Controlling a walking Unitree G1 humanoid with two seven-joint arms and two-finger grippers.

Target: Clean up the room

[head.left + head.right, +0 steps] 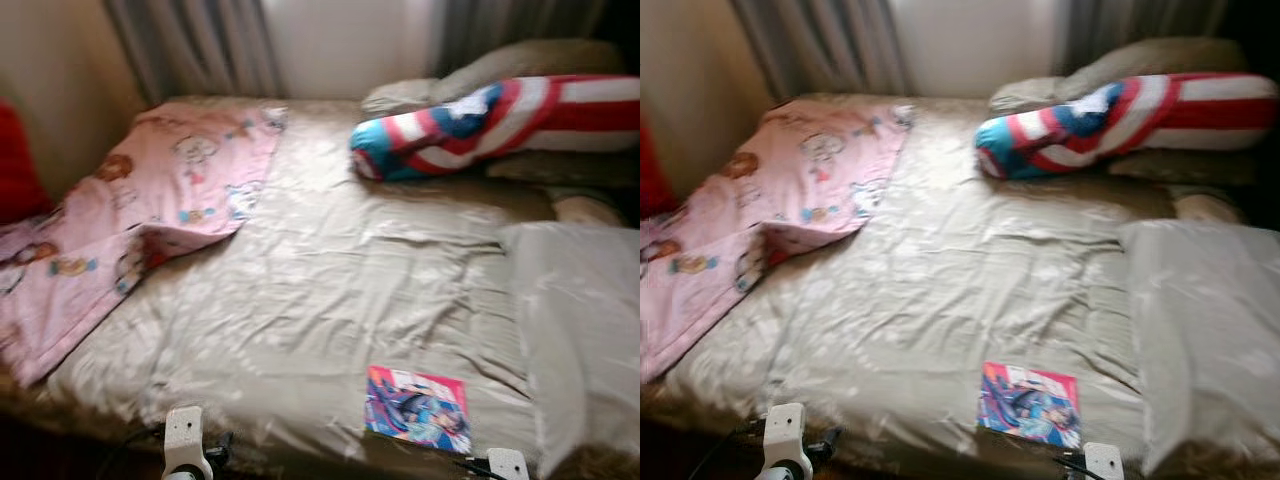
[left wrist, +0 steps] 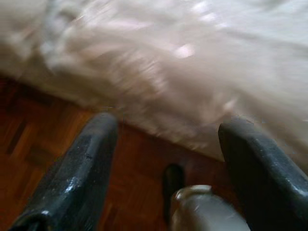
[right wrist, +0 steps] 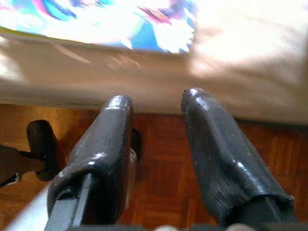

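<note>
One comic book [image 1: 418, 408] is lying flat near the bed's [image 1: 330, 300] near edge, long axis running left-right; right gripper [image 3: 156, 103] and left gripper [image 2: 168, 130] are hovering, jaws wide.

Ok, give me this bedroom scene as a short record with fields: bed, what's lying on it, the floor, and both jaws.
bed: beige sheet, wrinkled
near edge: colourful book, lying flat
left side: pink cartoon blanket, one corner folded over
far end: red, white and blue bolster against grey pillows
right side: pale pillow
floor: wood parquet
left gripper: open, empty, at bed edge
right gripper: open, empty, just below the book
</note>
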